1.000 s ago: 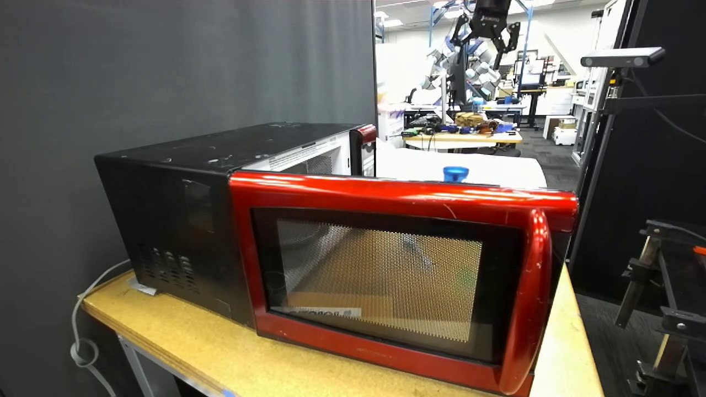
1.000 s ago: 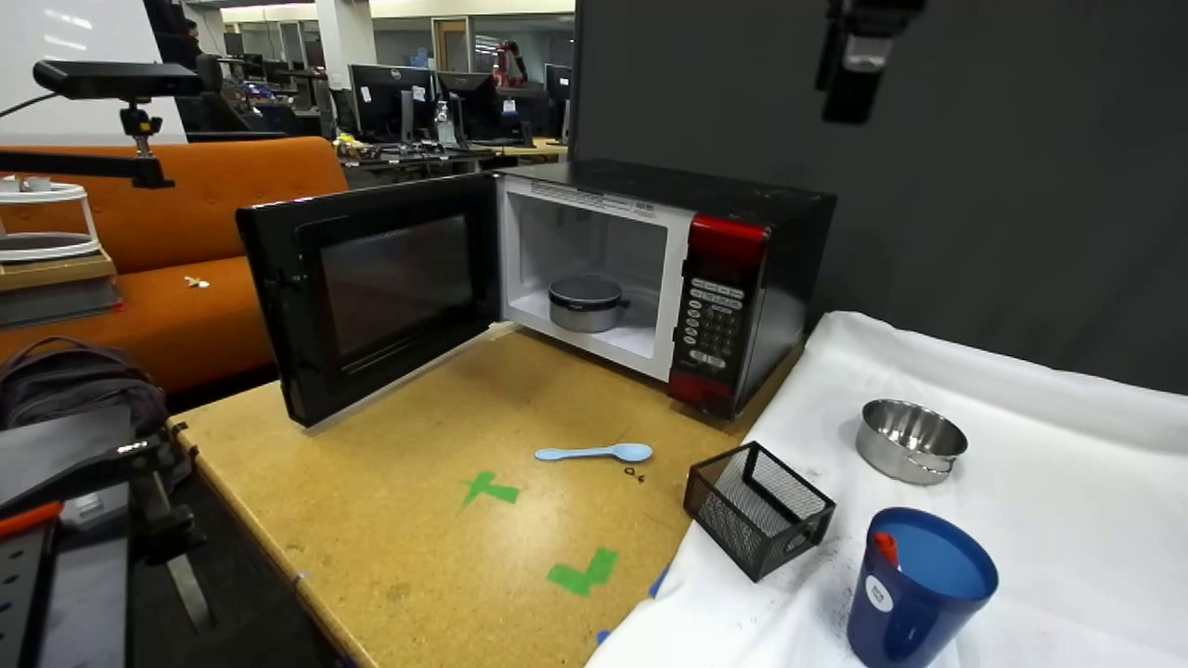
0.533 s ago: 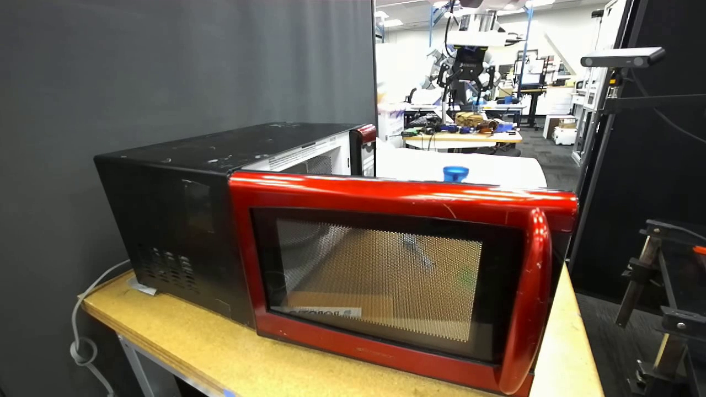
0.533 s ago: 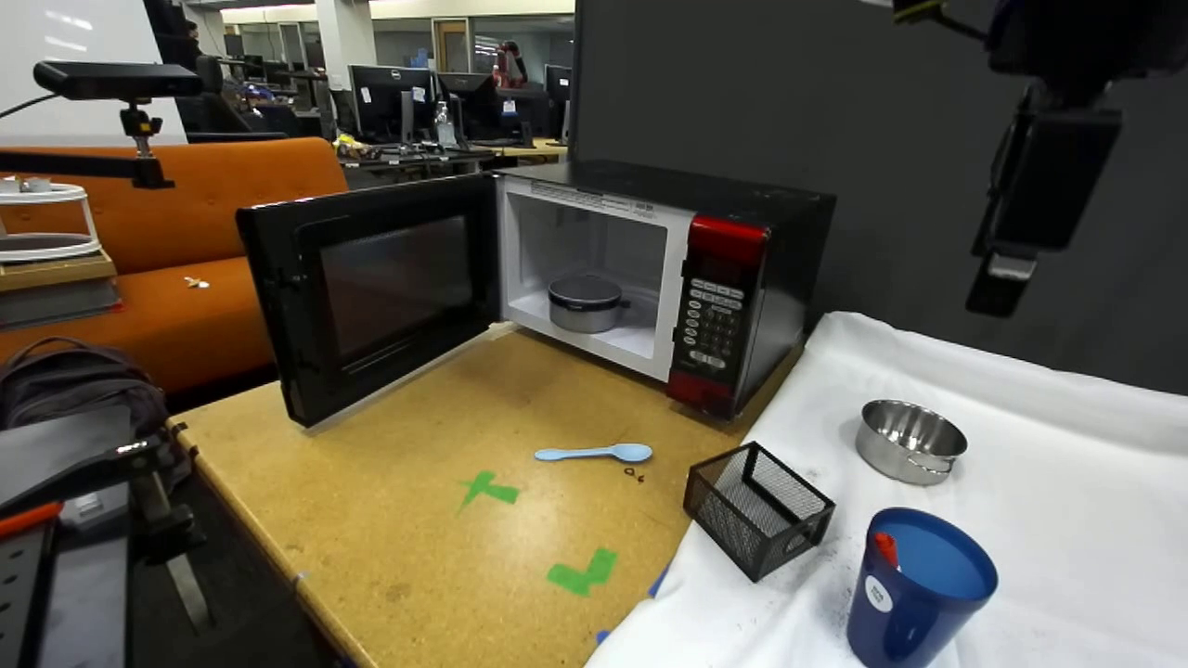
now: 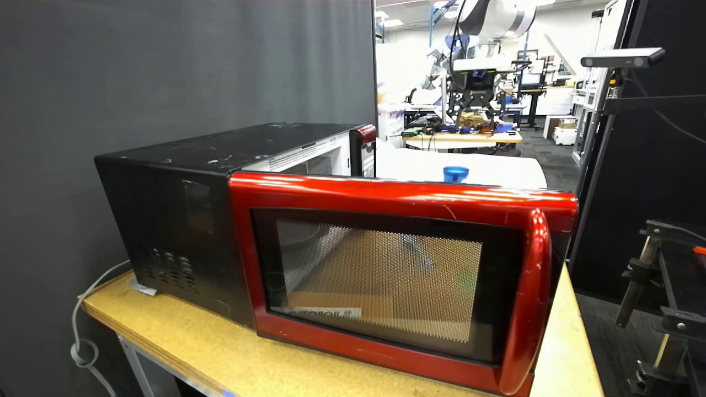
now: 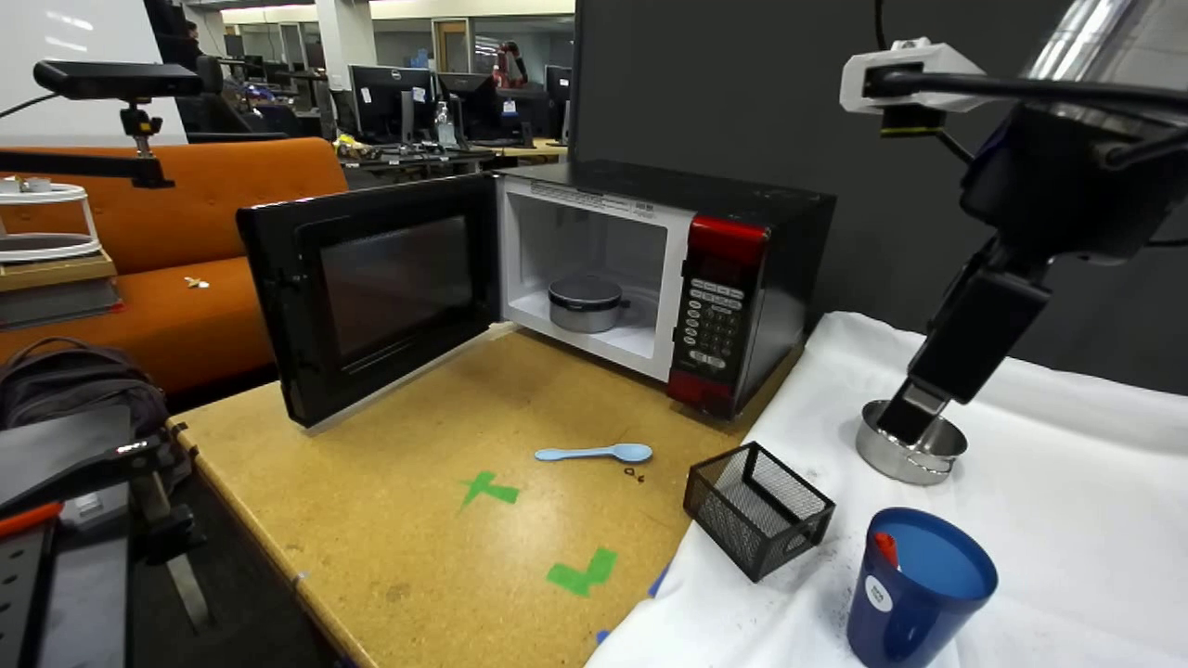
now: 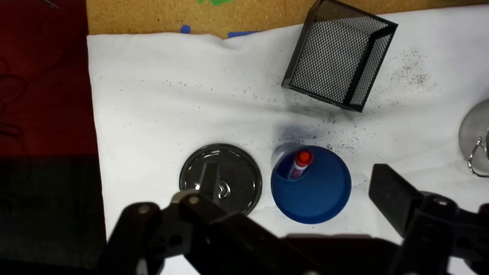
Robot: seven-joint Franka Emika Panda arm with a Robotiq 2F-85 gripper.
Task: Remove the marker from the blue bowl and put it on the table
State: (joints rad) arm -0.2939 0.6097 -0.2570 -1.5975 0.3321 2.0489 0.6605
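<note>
The blue bowl is a deep, cup-like blue vessel in an exterior view (image 6: pixel 928 594), small in an exterior view (image 5: pixel 455 175) and seen from above in the wrist view (image 7: pixel 317 194). The marker (image 7: pixel 300 164), with a red cap, leans inside it against the wall; its red end (image 6: pixel 886 547) shows at the rim. The table (image 6: pixel 1077 482) is covered with white cloth and bears the bowl. My gripper (image 7: pixel 298 183) is open and empty above the bowl, its fingers apart on either side in the wrist view. In an exterior view a finger of the gripper (image 6: pixel 905 422) overlaps the steel pot.
A round dark lid (image 7: pixel 240 168) lies beside the bowl. A black mesh basket (image 6: pixel 761 510) and a steel pot (image 6: pixel 910 459) stand near. The wooden bench (image 6: pixel 427 538) holds a light blue spoon (image 6: pixel 599 454) and an open red microwave (image 6: pixel 724 315) with a pot (image 6: pixel 585 304) inside.
My gripper has come down from near the top of both exterior views towards the white table, staying open. The bowl, marker and other objects have not moved.
</note>
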